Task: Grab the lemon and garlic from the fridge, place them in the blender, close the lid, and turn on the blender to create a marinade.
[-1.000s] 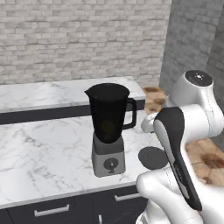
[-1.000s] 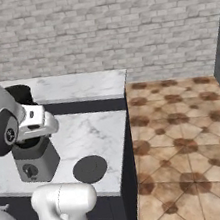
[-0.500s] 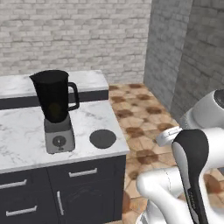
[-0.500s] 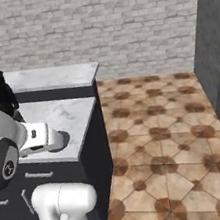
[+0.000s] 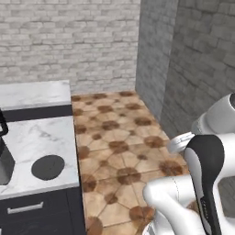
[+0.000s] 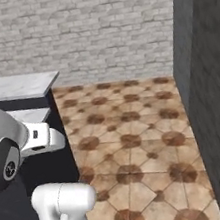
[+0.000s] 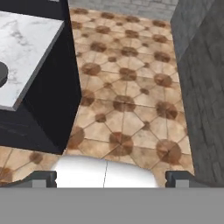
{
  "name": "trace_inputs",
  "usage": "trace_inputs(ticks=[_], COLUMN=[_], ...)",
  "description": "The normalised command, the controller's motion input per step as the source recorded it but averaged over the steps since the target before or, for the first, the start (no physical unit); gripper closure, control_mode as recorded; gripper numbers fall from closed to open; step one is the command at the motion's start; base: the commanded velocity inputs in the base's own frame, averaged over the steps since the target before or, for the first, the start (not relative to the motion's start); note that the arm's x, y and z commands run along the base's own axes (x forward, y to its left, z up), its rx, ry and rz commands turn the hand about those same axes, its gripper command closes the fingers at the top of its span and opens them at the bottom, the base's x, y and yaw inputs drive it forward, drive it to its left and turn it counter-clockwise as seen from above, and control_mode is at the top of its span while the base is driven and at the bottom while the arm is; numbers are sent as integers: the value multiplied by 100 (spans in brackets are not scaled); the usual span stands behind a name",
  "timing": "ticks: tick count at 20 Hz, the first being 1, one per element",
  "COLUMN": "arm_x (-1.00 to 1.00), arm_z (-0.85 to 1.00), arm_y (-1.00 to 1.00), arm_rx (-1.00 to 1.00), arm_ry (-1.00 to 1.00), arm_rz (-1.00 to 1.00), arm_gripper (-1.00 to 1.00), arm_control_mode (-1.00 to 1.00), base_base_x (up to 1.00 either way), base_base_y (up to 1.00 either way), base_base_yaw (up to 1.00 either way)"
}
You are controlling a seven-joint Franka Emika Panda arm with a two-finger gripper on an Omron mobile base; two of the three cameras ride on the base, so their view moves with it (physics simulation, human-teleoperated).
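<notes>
The blender point(image 5: 3, 161) shows as a sliver at the left edge of the left base view, standing on the marble counter point(image 5: 46, 135). The flat round dark lid point(image 5: 47, 167) lies on the counter to its right. A tall dark grey brick wall rises at the right across the tiled floor. It also stands at the right of the hand view. My gripper point(image 7: 111, 178) is open and empty, held over the floor between the counter and the dark grey wall. The lemon and garlic are out of view.
Brown tiled floor point(image 7: 131, 87) stretches between the counter end point(image 7: 52, 100) and the dark grey wall. A pale brick wall point(image 6: 78, 31) closes the back. Dark cabinet drawers point(image 5: 36, 211) sit under the counter. My own white arm fills the lower right of the left base view.
The whole picture has swung right with the base. The blender slid to the left edge of the left base view and out of the right base view. The gripper stayed open.
</notes>
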Motion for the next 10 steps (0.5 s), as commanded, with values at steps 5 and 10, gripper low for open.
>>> trace_inputs(ticks=[5,10], arm_x=[0,0], arm_z=[0,0], arm_y=[0,0], arm_rx=[0,0], arm_ry=[0,0], arm_rz=[0,0], arm_gripper=[-100,-100], arm_control_mode=[100,100], base_base_x=[100,100], base_base_y=[-11,4], base_base_yaw=[0,0])
